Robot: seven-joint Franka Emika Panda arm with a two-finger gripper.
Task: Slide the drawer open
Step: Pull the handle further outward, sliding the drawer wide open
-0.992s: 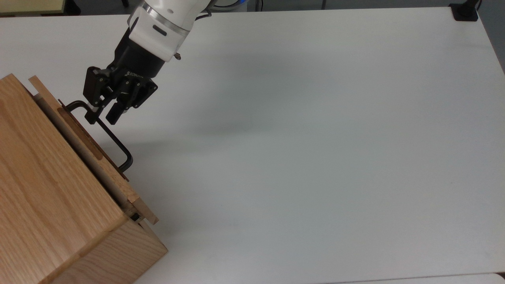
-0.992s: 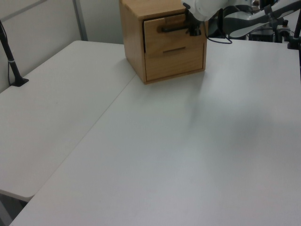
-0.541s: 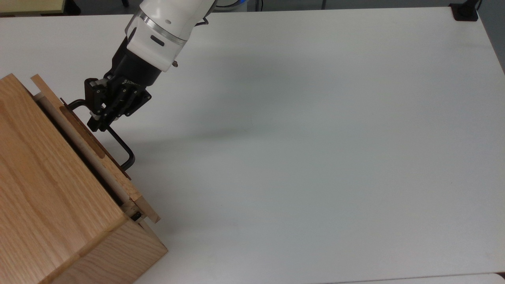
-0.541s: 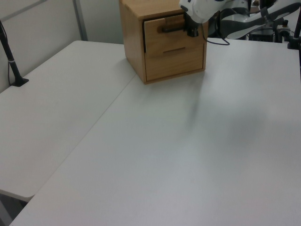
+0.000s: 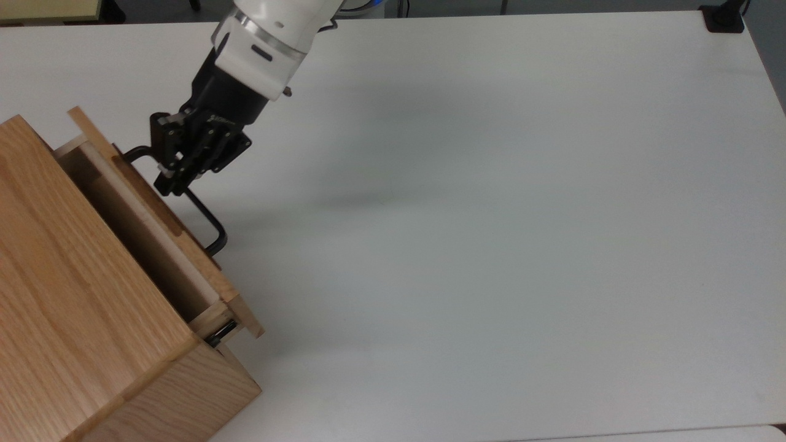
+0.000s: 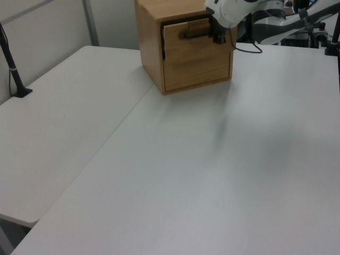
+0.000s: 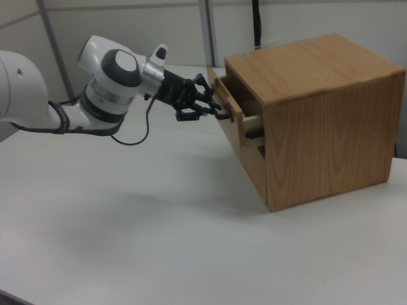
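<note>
Where the white worktop (image 5: pixel 491 215) meets the top view's left edge stands an oak cabinet (image 5: pixel 67 307); its upper drawer (image 5: pixel 153 227) sits partly slid out, shallow interior showing. Black bar handle (image 5: pixel 206 215): gripper (image 5: pixel 174 182) jaws clamped on the half nearer the arm. White arm (image 7: pixel 95 89) reaches in from the right view's left.

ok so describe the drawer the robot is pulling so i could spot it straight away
Find the wooden cabinet on the white table. The drawer is at the top of its front, slid partly out. Unlike the flush front panel below it, it carries a long black bar handle, which the tool is shut on.
</note>
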